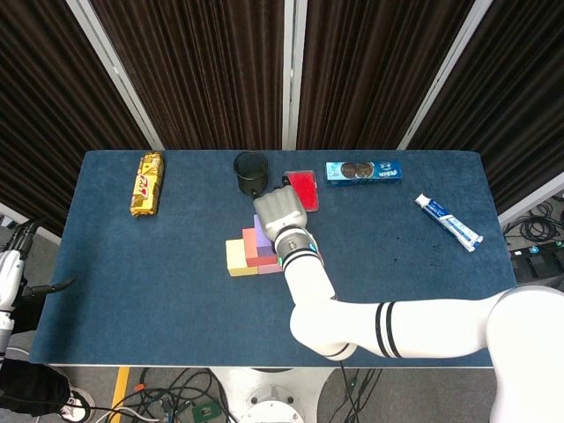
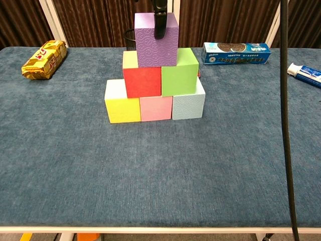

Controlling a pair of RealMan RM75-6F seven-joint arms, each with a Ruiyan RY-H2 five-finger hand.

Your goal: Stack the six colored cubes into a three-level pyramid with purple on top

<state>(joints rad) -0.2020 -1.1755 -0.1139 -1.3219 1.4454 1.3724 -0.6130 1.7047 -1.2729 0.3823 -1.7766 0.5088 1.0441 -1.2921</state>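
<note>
Dark curtains w/ pale vertical rails behind; blue-carpeted tabletop (image 2: 160, 170) carries everything.

Near the tabletop's centre, slightly toward the far edge, stands the pyramid. Bottom row, left to right in chest view: yellow cube (image 2: 122, 103), pink cube (image 2: 156, 108), pale blue cube (image 2: 189, 103), all touching. Mid row: red cube (image 2: 142, 80) and green cube (image 2: 179, 72), side by side, touching. On top sits the purple cube (image 2: 156, 40), resting across red and green, approx centred over their seam.

Right hand (image 1: 280, 212) is directly over the purple cube in head view, back of hand up, covering most of the stack's right side. In chest view a dark finger (image 2: 160, 20) drops over the cube's top front edge and lies against its front face, so the hand has hold of purple from above. Rest of the hand is cut off by the frame top there.

Left hand (image 1: 9, 273) is well apart, off the tabletop's left edge, low in head view; its fingers are spread wide open.

Along the far edge: snack bar (image 2: 45, 59) at left, black cup (image 1: 250, 172) and red box (image 1: 302, 188) behind the stack, cookie pack (image 2: 236, 52) to the right, toothpaste tube (image 1: 448, 222) toward the right edge.
</note>
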